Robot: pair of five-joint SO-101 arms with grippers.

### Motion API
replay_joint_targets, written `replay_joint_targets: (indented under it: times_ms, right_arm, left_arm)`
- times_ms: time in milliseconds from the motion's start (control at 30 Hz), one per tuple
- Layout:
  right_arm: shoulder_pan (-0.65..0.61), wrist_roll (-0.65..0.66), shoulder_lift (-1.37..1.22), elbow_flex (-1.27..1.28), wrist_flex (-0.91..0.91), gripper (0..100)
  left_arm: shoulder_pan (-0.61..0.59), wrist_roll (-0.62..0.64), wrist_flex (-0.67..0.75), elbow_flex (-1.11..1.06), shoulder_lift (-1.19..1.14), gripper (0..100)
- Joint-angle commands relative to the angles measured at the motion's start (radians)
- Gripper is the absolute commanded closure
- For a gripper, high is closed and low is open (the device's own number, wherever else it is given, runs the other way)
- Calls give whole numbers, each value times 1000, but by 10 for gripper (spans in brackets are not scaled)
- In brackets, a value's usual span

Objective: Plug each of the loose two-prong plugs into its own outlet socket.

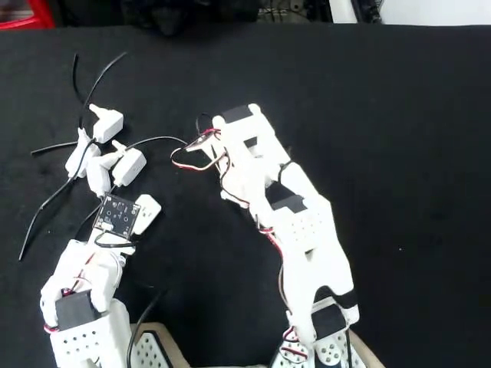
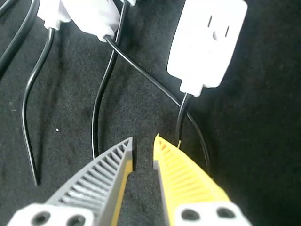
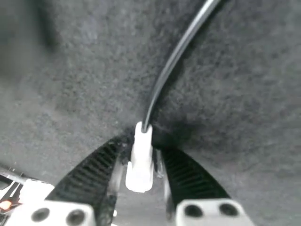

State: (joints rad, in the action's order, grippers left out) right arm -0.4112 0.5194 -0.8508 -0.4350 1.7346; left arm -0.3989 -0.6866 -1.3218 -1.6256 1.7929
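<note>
A white outlet socket (image 2: 207,42) lies face up on the black mat just beyond my left gripper (image 2: 143,141). That gripper's grey and yellow fingers stand slightly open, with only mat between them. The socket's black cable (image 2: 188,113) curls past the yellow finger (image 2: 181,174). My right gripper (image 3: 139,153) is slightly open around a small white plug (image 3: 139,162), whose black cable (image 3: 174,56) runs away over the mat. In the high view the same socket (image 1: 146,211) lies beside the left wrist (image 1: 116,215), and the right arm (image 1: 261,176) stretches toward the middle of the table.
Several more white plugs and sockets (image 1: 107,121) (image 1: 129,165) lie clustered at the left with tangled black cables (image 1: 46,203). Two further white pieces (image 2: 89,16) lie past the left gripper. The black mat (image 1: 399,138) covers the table.
</note>
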Motion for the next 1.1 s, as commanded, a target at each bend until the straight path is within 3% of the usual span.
replay_joint_targets:
  times_ms: [0,400,533,767,1067]
  right_arm:
    - [-55,12,-4,-93,26,903]
    - [-55,58,-1,-107,28,907]
    - [-55,58,-1,-107,29,990]
    - [-57,55,18,-104,31,987]
    - [-103,-46,456,134,23,987]
  left_arm:
    - [1,-9,-11,2,-5,917]
    - [1,-9,-11,2,-5,917]
    - [1,-9,-11,2,-5,917]
    - [1,-9,-11,2,-5,917]
    - [1,-9,-9,2,-5,917]
